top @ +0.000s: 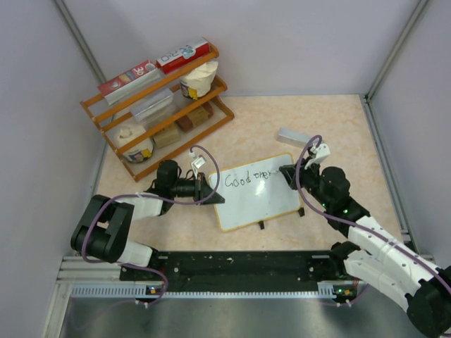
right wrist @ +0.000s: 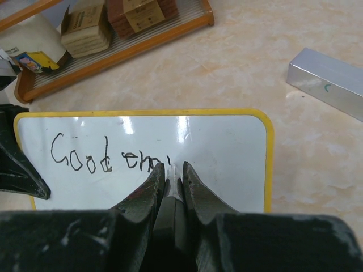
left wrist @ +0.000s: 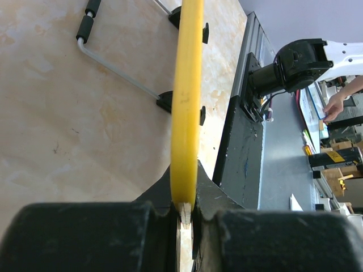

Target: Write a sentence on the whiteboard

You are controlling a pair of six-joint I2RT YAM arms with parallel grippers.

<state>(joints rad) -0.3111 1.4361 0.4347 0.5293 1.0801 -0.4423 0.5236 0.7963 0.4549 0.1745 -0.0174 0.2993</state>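
Whiteboard (top: 257, 204) stands propped on its black feet, middle of the tabletop (top: 338, 127). Its sentence (right wrist: 108, 158) reads "Good" plus a scrawled second word. My left gripper (left wrist: 184, 211) pinches the board's yellow frame edge. My right gripper (right wrist: 173, 173) is clamped on a marker (right wrist: 169, 207), tip at the board. Grey block (top: 294, 136) lies just beyond, wooden rack (top: 158, 105) far left.

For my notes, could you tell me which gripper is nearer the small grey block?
Right. The right gripper, holding a marker over the whiteboard, sits close by the grey block; the left gripper clamps the board's opposite left edge.
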